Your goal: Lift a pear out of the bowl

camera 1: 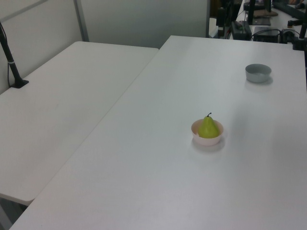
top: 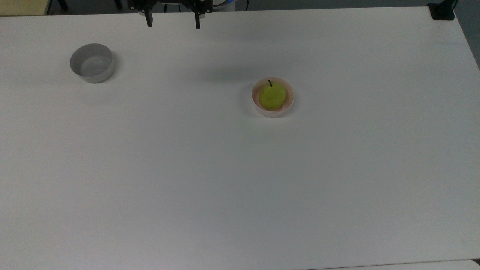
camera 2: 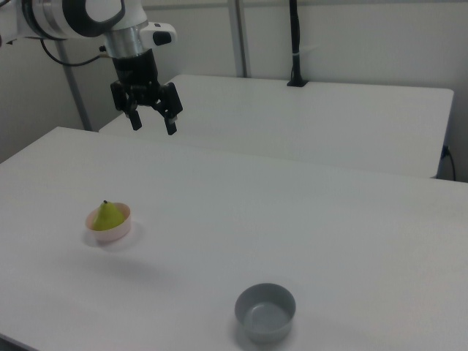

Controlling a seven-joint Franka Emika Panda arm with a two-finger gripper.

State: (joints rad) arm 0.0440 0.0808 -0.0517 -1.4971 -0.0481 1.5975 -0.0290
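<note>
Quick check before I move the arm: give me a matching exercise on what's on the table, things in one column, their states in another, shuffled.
Things:
1. pear
2. pink bowl
3. grey bowl
4. gripper

States:
A. holds nothing
B. open, raised above the table
C. upright, stem up
D. holds the fruit

Pairs: 1-C, 2-D, 3-A, 4-B

A lab: bare white tables (camera 2: pixel 307 190), pale partition walls (camera 1: pixel 139 19), a clamped camera pole (camera 2: pixel 295 44).
</note>
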